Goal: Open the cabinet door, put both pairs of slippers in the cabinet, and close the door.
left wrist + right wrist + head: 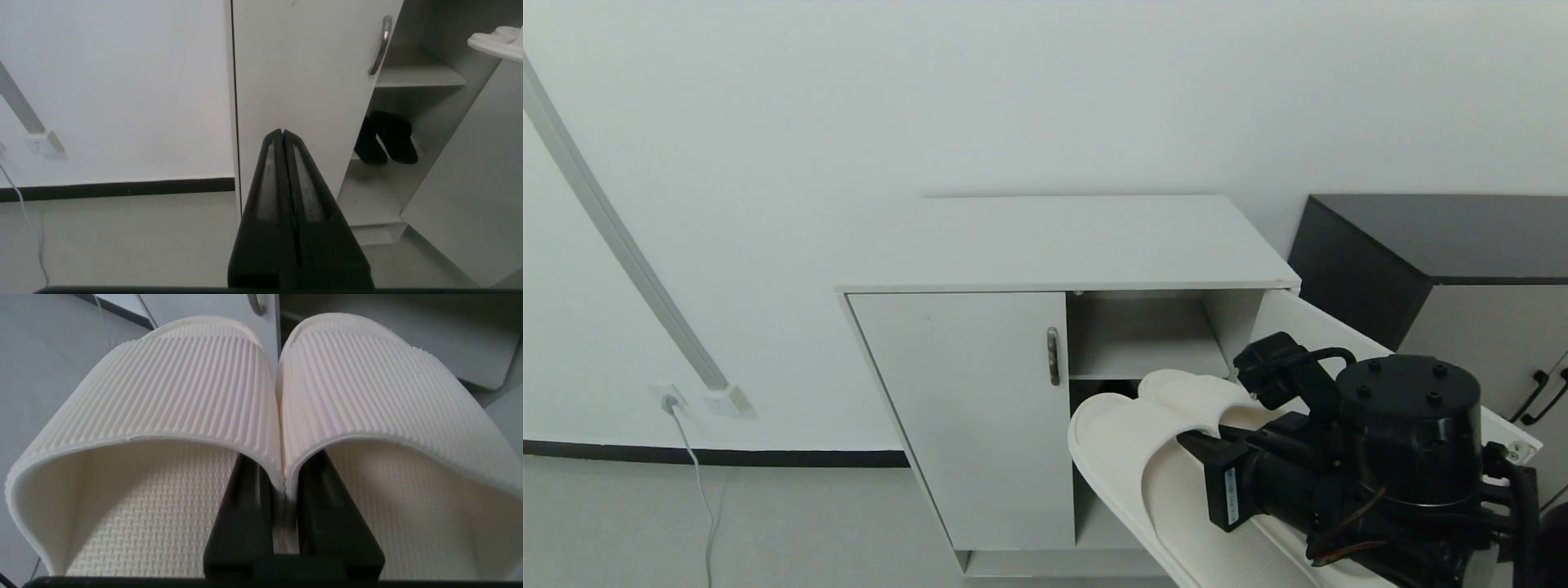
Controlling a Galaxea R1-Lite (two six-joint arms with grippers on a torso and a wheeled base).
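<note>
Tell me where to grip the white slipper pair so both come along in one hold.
Pinch the two inner strap edges where the white slippers lie pressed side by side, coming in from the open heel end, one finger under each strap. The straps arch up and leave room beneath, and that shared seam lets one claw carry both. The right claw holds them just so.

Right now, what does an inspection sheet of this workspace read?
Surface: grey floor before the white cabinet.
Job's things: right door open, left door shut; white slippers held before the opening; black slippers on a shelf inside.
Clutter: nothing seen.
Grippers: left gripper shut, empty; right gripper shut on the white slippers.
Cables: cord from a wall socket.
Surroundings: white wall, dark cabinet beside.
</note>
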